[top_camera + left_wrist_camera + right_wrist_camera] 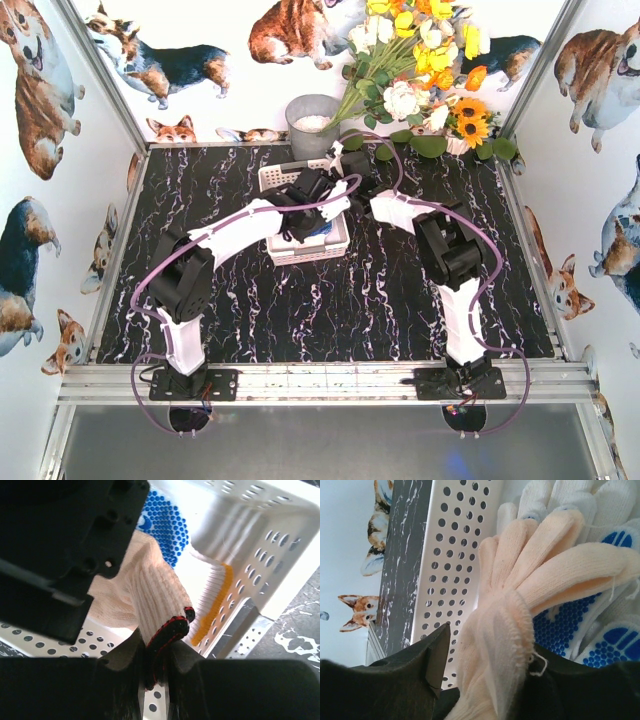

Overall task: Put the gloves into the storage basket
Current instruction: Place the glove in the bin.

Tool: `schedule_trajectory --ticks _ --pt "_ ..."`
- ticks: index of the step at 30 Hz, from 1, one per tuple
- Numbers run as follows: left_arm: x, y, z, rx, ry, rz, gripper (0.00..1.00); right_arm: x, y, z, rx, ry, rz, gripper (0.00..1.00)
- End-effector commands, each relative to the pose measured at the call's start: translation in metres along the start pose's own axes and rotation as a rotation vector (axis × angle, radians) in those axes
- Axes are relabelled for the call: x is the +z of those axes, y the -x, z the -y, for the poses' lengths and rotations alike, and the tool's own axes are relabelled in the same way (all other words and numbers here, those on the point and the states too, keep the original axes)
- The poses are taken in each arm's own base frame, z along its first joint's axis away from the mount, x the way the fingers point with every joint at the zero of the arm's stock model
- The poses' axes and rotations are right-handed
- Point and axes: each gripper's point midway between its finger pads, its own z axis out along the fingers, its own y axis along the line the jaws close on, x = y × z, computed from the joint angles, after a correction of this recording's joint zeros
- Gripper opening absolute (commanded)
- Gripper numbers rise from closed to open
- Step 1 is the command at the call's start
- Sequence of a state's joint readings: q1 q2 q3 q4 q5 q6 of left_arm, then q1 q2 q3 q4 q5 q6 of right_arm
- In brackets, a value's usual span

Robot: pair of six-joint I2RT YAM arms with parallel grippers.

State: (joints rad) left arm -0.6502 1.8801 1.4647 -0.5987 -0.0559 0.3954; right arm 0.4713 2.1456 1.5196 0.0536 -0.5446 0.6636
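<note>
Two white arms are bolted at the near edge of a black table (400, 300) veined in white, closed in by walls (40, 90) papered with corgis. At the back stand a round grey bucket (310, 125) and a bunch of yellow and white flowers (420, 60). Both arms reach forward and inward, meeting over the storage basket (280, 178) in the middle of the table.

The left gripper (155, 665) is pinched tight on the red-and-black cuff edge of a cream glove (150, 590) just above the basket floor. The right gripper (495, 665) has its jaws apart, with a cream glove's cuff end lying loose between them and a gap at one side. Beneath it, gloves lie inside the basket: a blue-dotted glove (165, 520) and a yellow-trimmed glove (215, 600) against the perforated wall.
</note>
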Motion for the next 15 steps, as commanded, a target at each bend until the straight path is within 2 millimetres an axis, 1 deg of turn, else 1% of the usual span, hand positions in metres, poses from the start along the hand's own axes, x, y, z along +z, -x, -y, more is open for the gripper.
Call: schedule_trajectory --ticks 1,4,8,12,14,15 --pt "0.000 -0.004 0.019 0.009 -0.048 -0.022 0.10 -0.012 0.018 -0.023 -0.058 0.028 0.064 0.49" --pt "0.005 -0.008 0.025 0.013 -0.057 -0.041 0.10 -0.012 0.015 -0.021 -0.055 0.026 0.059 0.49" --pt "0.007 -0.011 0.023 0.016 -0.042 -0.065 0.10 -0.013 0.015 -0.022 -0.059 0.028 0.060 0.49" --pt "0.011 -0.016 0.025 0.016 -0.051 -0.082 0.17 -0.014 0.016 -0.023 -0.060 0.027 0.062 0.49" --pt "0.012 -0.021 0.022 0.021 -0.029 -0.106 0.23 -0.016 0.017 -0.024 -0.063 0.028 0.063 0.49" --pt "0.012 -0.024 0.019 0.023 -0.013 -0.115 0.27 -0.017 0.017 -0.025 -0.065 0.028 0.065 0.50"
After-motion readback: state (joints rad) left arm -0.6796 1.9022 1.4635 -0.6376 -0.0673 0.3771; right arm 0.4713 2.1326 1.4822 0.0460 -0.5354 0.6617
